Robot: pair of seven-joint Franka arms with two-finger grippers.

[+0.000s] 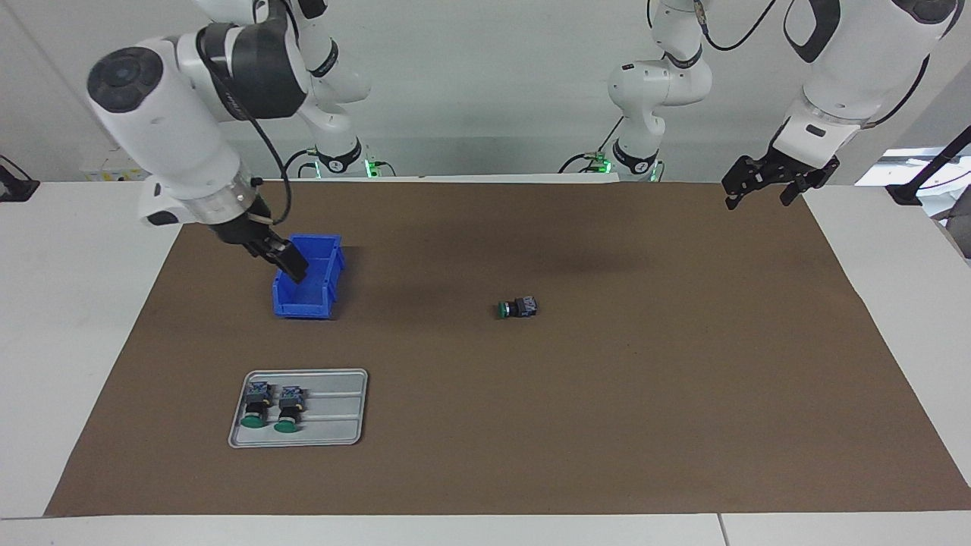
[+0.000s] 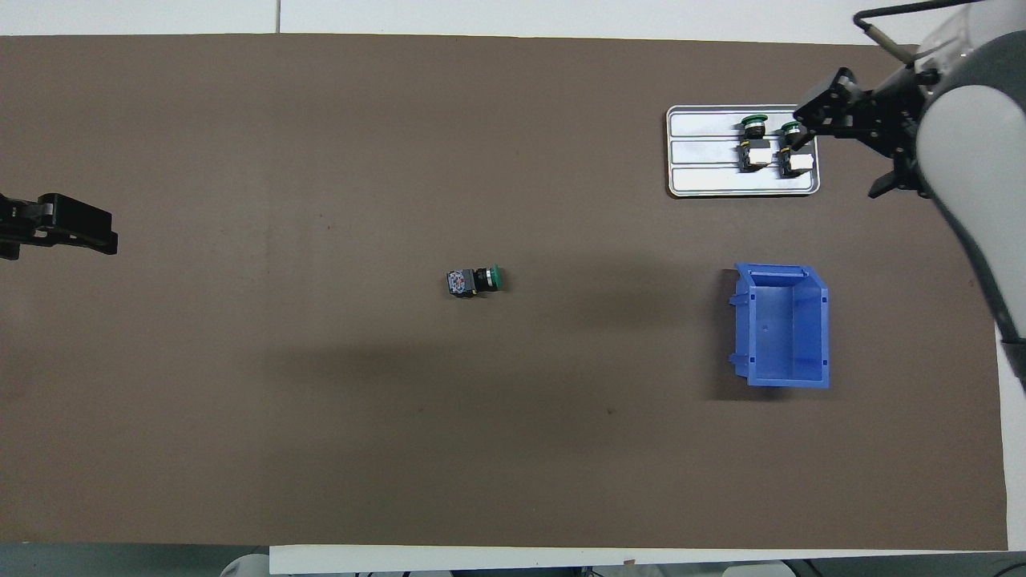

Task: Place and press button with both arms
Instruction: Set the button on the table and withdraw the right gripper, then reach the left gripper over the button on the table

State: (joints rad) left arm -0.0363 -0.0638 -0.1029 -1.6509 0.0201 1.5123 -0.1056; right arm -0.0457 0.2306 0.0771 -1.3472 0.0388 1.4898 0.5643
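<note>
A white worktop (image 1: 83, 318) carries a large brown mat (image 1: 607, 409) that covers most of its surface, leaving white margins along the edges of the facing view. On the mat, slightly right of the frame's centre, one button (image 1: 519, 307) lies on its side, green cap pointing toward the frame's left. In the upper left of the mat stands a blue bin (image 1: 307, 282), its inside bare in the overhead view. In the lower left lies a grey tray (image 1: 337, 409) with ridged lanes; two more buttons (image 1: 256, 404) sit side by side in it, green caps toward the bottom of the frame.
</note>
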